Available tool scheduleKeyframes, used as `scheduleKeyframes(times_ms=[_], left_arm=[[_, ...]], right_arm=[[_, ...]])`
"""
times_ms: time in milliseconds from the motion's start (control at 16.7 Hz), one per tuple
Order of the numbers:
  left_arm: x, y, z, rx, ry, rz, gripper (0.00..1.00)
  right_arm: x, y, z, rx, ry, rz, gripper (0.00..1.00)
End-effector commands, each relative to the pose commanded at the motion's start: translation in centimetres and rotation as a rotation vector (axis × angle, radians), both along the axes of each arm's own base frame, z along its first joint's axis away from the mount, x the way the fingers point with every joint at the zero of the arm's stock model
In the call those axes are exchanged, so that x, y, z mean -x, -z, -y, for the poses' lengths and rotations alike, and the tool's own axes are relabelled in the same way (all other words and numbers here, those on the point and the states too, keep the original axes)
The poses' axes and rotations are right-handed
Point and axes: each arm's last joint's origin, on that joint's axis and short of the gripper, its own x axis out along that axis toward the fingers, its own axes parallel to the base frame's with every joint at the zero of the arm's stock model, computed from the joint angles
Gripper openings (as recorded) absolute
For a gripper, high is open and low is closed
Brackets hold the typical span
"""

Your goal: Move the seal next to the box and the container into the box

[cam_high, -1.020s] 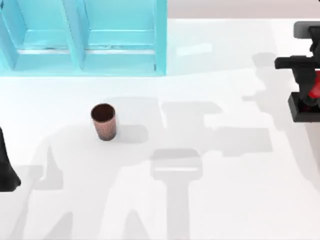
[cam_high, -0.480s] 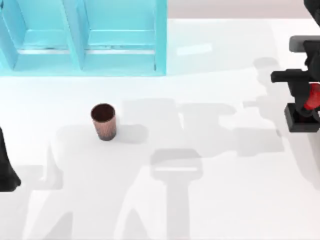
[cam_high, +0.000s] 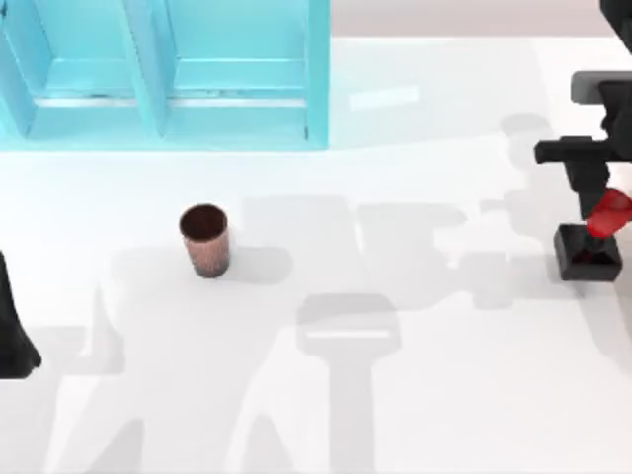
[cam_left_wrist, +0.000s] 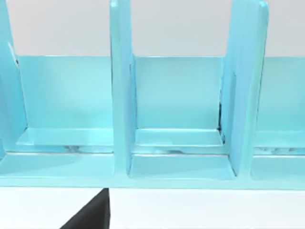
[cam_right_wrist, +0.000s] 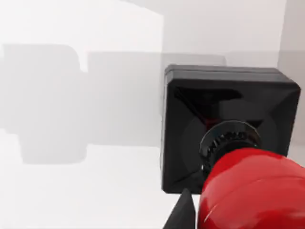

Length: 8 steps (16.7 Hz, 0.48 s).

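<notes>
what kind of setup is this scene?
Likely a rendered tabletop test scene, not a real room: a plain white table, a flat-shaded blue box with dividers, and two lone props, a cup and a seal at the right claw.

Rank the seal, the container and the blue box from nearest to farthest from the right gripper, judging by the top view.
1. The seal: at the table's right edge, directly under the right gripper.
2. The blue box: at the back left; its right wall is nearer than the container.
3. The container: upright, left of centre.
</notes>
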Motion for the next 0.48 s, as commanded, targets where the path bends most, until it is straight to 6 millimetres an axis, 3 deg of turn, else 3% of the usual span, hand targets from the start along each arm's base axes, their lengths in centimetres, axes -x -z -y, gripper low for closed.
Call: scheduleKeyframes(times_ms=[240,480], left_arm=[[0.0,0.0,0.0,0.0,0.0,0.0,1.0],[0.0,0.0,0.0,0.0,0.0,0.0,1.0]], right_arm=[[0.0,0.0,0.0,0.0,0.0,0.0,0.98],[0.0,0.0,0.0,0.0,0.0,0.0,1.0]])
